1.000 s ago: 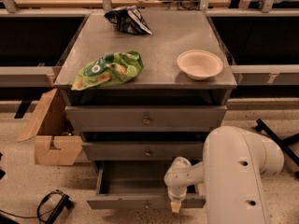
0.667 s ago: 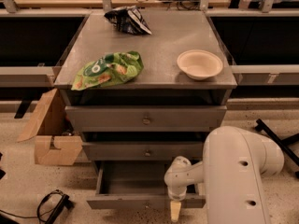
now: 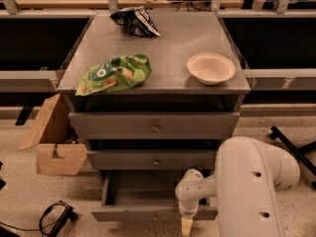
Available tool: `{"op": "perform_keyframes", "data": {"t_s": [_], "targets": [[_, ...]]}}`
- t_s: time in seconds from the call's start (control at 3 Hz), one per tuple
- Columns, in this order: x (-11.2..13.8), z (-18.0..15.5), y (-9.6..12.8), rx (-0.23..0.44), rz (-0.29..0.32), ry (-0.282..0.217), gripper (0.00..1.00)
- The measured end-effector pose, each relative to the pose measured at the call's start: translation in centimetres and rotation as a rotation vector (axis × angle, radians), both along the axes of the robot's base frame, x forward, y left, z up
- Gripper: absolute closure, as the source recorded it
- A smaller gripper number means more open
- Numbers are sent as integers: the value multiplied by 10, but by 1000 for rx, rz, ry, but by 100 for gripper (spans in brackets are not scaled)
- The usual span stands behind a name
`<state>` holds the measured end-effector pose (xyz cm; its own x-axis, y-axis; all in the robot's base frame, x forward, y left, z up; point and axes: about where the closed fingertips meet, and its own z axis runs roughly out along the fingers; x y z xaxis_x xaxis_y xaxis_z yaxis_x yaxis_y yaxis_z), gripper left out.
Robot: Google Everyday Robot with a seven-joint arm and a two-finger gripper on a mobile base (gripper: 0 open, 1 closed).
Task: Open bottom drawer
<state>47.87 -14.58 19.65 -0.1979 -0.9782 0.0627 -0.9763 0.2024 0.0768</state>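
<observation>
Cabinet (image 3: 173,48): 2 bags (image 3: 114,74) (image 3: 134,21), 1 bowl (image 3: 211,67) | bottom drawer (image 3: 143,213) open | pincer (image 3: 186,226) at front

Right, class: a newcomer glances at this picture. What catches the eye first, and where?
The bulky white robot arm fills the lower right, its end effector hanging at the front of the bottom drawer, which stands pulled out. On the grey cabinet top, a bright green snack bag lies at left and a pale bowl sits at right.
</observation>
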Motion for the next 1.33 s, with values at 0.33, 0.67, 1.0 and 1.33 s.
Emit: {"op": "perform_keyframes", "data": {"t_s": [0.33, 0.67, 1.0, 1.33], "targets": [[-35, -14, -4, 8, -34, 66, 37], [-44, -8, -5, 1, -55, 83, 60], [-38, -5, -5, 1, -55, 83, 84], [-36, -4, -6, 0, -56, 83, 100]]}}
